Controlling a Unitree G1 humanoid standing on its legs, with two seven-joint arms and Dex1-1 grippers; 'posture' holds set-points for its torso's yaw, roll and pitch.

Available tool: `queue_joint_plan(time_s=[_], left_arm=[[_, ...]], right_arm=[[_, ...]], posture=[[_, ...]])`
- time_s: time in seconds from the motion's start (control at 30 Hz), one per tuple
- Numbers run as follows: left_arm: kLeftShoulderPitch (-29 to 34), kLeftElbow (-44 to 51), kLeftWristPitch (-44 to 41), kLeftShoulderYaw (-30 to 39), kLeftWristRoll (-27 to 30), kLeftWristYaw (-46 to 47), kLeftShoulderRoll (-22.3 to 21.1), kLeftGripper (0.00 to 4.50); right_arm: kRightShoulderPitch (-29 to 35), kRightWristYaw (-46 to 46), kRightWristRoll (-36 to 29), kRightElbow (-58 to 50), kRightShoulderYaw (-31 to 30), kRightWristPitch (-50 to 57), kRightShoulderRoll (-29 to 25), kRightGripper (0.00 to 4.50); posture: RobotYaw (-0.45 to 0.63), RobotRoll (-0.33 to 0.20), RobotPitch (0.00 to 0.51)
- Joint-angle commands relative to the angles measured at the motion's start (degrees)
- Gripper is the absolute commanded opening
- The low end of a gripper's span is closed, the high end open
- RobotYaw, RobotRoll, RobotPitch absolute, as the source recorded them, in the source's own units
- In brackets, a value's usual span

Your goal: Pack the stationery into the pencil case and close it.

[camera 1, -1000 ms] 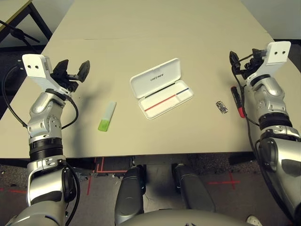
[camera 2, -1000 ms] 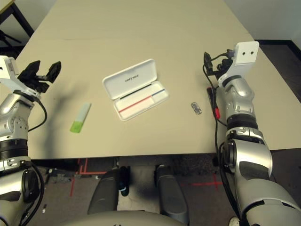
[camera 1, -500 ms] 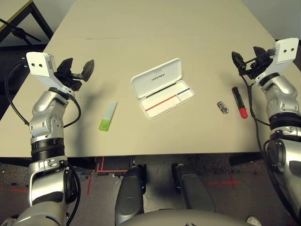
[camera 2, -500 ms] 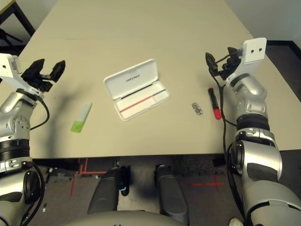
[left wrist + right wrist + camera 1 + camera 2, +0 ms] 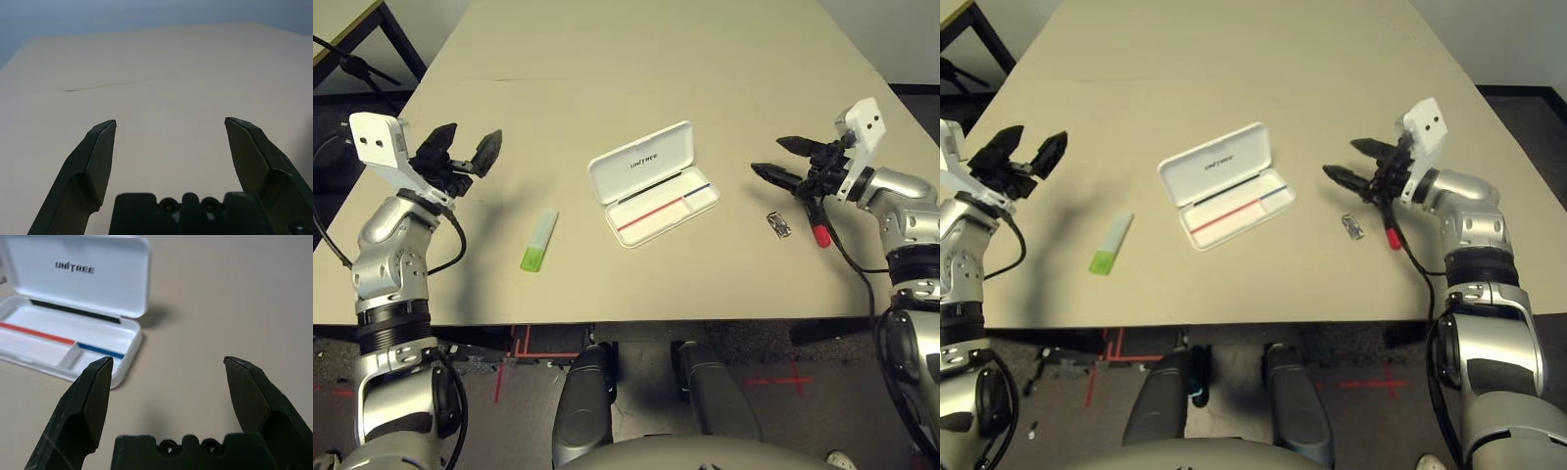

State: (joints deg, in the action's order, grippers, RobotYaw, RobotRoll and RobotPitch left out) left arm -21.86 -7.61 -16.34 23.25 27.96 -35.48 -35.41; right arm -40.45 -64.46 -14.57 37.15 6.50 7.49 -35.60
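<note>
My left gripper [image 5: 458,149] hung spread and empty above the table [image 5: 607,69]. Right of it lay the green stick [image 5: 538,241], then the open case [image 5: 652,183], the clip [image 5: 776,224], and the marker [image 5: 817,224] under my spread, empty right gripper [image 5: 781,159].

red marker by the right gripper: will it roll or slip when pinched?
Probably apt to roll: the red marker looks like a slim round barrel lying flat on the smooth table. Likely stiff and light, so it should lift without bending. Its smooth-looking body may slip in the right gripper, whose jaws stand open above the table beside it.
</note>
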Motion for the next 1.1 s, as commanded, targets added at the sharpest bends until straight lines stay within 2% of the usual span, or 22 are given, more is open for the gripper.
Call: queue_joint_plan(time_s=[0.03, 0.2, 0.47, 0.73, 0.9, 1.1], left_arm=[[2.9, 5.5, -4.1, -0.3, 3.1, -3.8, -2.1, 4.47], [7.1, 14.2, -10.3, -1.4, 6.7, -7.0, -4.1, 4.47], [10.8, 24.8, -16.3, -3.6, 10.1, -7.6, -4.5, 4.47], [13.4, 31.0, -20.7, -5.9, 11.9, -9.4, -6.6, 4.47], [11.1, 34.4, -23.9, -14.3, 11.2, -10.6, -7.4, 4.47], [5.6, 32.3, -25.3, -27.0, 5.1, -10.5, -6.4, 4.47]], right_arm=[[0.8, -2.2, 0.1, -1.6, -1.4, 1.7, -1.2, 4.50], [0.4, -4.8, 0.4, -1.4, -2.6, 3.2, -2.3, 4.50], [-1.6, -7.3, 1.2, 0.6, -3.8, 3.3, -2.4, 4.50], [-2.5, -10.4, 1.7, 1.2, -5.2, 4.2, -3.1, 4.50], [-2.5, -11.5, 2.2, 1.1, -5.6, 4.5, -3.7, 4.50], [-2.1, -11.7, 2.5, 0.4, -6.3, 4.5, -4.1, 4.50]], posture=[[0.04, 0.000, 0.156], [0.07, 0.000, 0.151], [0.10, 0.000, 0.148], [0.12, 0.000, 0.151], [0.12, 0.000, 0.151], [0.10, 0.000, 0.150]])
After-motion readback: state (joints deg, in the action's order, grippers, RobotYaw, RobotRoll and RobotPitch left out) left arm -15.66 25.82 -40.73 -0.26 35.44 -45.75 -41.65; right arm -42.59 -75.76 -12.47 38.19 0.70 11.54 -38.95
